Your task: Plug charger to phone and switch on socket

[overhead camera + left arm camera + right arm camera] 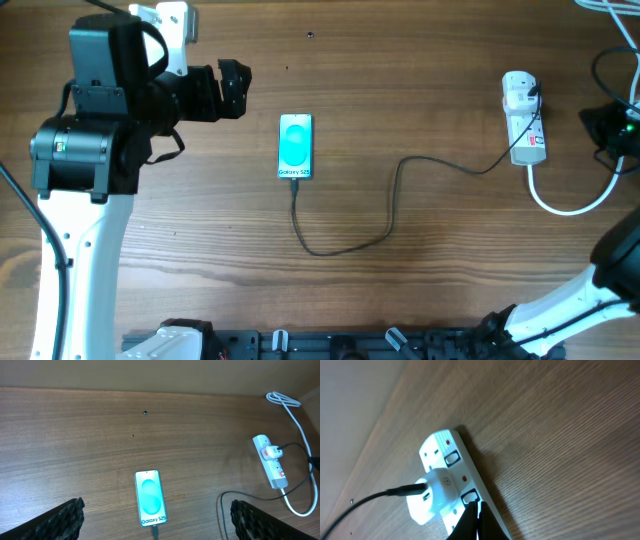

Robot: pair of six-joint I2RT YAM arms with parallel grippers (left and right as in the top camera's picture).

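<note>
The phone (295, 146) lies flat mid-table with its turquoise screen up; it also shows in the left wrist view (150, 498). The thin black charger cable (392, 205) meets the phone's near short edge, loops right and runs to a white adapter (432, 496) plugged in the white socket strip (522, 130). The strip also shows in the right wrist view (442, 450). My left gripper (234, 88) is open and empty, above the table left of the phone. My right gripper (475, 505) is shut, its tips in the air to the right of the strip.
The strip's thick white cord (570, 208) curves off to the right edge. More cables lie at the far right corner (282, 400). The right arm's base (560, 305) crosses the near right corner.
</note>
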